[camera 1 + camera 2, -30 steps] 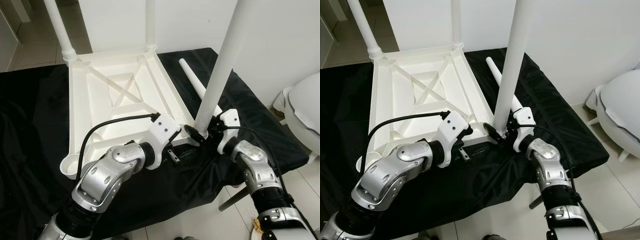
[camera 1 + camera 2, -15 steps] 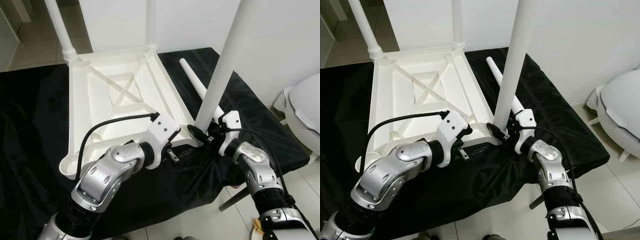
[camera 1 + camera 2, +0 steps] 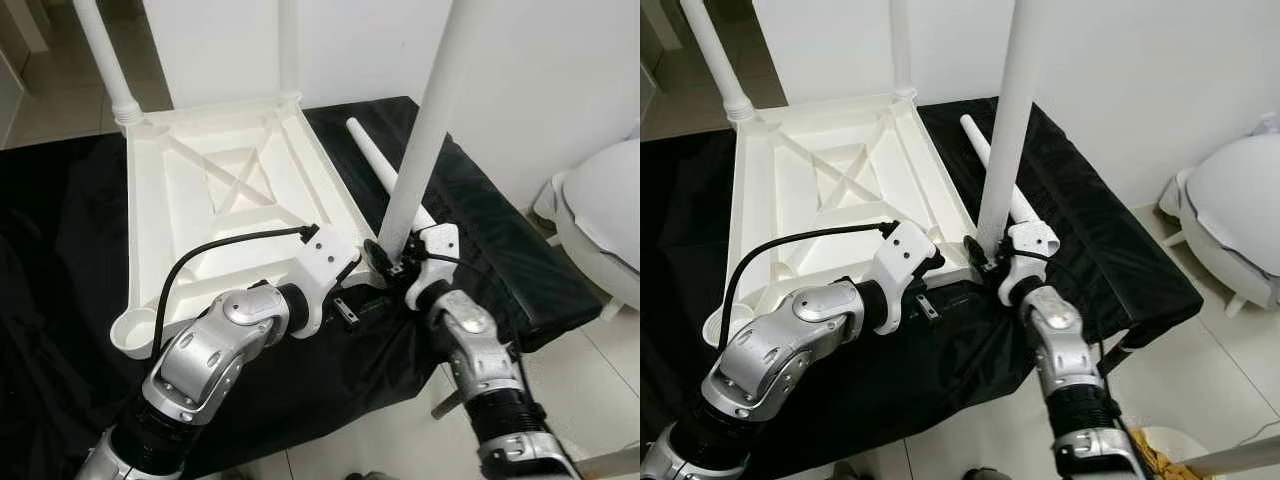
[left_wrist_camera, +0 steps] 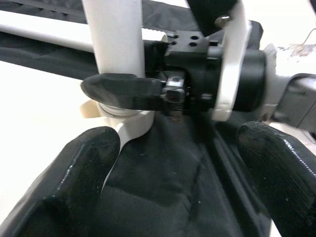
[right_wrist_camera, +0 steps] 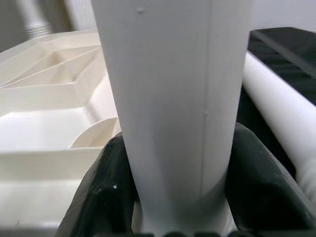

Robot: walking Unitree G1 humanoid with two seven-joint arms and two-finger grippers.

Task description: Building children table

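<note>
A white plastic table top (image 3: 140, 250) lies upside down on a black cloth. Two white legs (image 3: 100, 60) stand in its far corners. A third leg (image 3: 420, 140) stands upright at the near right corner, and my right gripper (image 3: 390, 258) is shut on its base, one finger (image 5: 106, 182) on each side of the leg (image 5: 173, 98). My left gripper (image 4: 177, 177) hovers open just in front of that corner, its fingers (image 4: 74, 182) wide apart and holding nothing. A loose leg (image 3: 380, 170) lies on the cloth beside the table top.
The near left corner socket (image 3: 135, 330) holds no leg. The black cloth (image 3: 60, 250) covers a low surface whose front edge is close to my arms. A white rounded object (image 3: 600, 220) stands on the tile floor at the right. A white wall rises behind.
The view has shifted slightly. My right forearm has swung in under its gripper, and the held leg stands a little more upright. The left arm has kept its place.
</note>
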